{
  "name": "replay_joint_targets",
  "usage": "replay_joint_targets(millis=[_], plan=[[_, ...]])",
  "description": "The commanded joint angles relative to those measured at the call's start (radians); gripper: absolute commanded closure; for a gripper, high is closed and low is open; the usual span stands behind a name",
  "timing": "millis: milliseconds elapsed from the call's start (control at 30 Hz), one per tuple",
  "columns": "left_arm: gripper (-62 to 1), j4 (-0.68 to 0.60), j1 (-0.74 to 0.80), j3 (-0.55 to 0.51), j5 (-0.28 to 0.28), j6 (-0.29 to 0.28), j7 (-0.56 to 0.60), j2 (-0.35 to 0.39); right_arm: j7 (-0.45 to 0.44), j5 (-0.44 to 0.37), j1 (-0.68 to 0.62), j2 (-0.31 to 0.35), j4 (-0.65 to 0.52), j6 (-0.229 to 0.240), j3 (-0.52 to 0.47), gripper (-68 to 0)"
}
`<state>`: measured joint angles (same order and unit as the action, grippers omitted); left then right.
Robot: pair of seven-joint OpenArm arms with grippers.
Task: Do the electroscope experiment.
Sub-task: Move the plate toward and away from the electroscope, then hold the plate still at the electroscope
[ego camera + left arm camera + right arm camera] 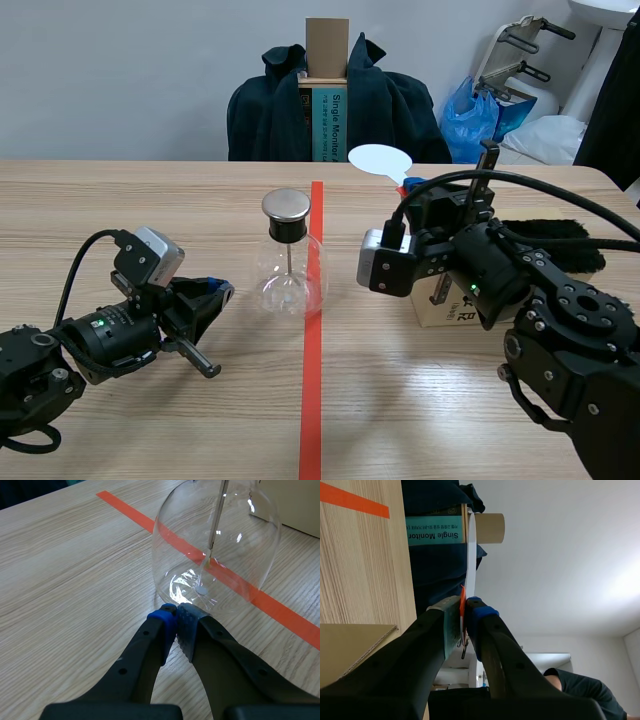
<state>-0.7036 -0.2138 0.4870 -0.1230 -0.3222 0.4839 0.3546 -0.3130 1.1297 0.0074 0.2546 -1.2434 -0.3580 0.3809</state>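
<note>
Clamping the white disc [380, 160] in our right gripper [462, 620], left gripper [176, 612] closed, we next need it left, over the electroscope cap [286, 205].

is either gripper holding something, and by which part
The right gripper pinches the white disc by its orange end; the left gripper is shut on nothing.

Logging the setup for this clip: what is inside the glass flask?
Inside the flask, a thin metal rod hangs down the middle, ending in a small pale tip. Its upper end is hidden by the black stopper under the metal cap.
</note>
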Motion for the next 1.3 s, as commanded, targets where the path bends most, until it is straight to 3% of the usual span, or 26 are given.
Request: replay_joint_targets(millis=[0, 600, 833, 1267], plan=[[-3.0, -0.021, -0.016, 0.001, -0.006, -0.001, 0.018, -0.002, -0.009, -0.007, 0.017, -0.003, -0.010, -0.010, -0.008, -0.6], [-3.0, -0.021, -0.016, 0.001, -0.006, -0.001, 0.018, -0.002, -0.358, 0.005, 0.014, -0.003, -0.010, -0.007, -0.008, -0.6], [-3.0, -0.021, -0.016, 0.001, -0.006, -0.001, 0.018, -0.003, -0.407, 0.008, 0.008, -0.003, -0.010, -0.007, -0.008, -0.6], [-3.0, -0.021, -0.016, 0.001, -0.006, -0.001, 0.018, -0.003, -0.412, 0.008, 0.009, -0.003, -0.010, -0.007, -0.008, -0.6]])
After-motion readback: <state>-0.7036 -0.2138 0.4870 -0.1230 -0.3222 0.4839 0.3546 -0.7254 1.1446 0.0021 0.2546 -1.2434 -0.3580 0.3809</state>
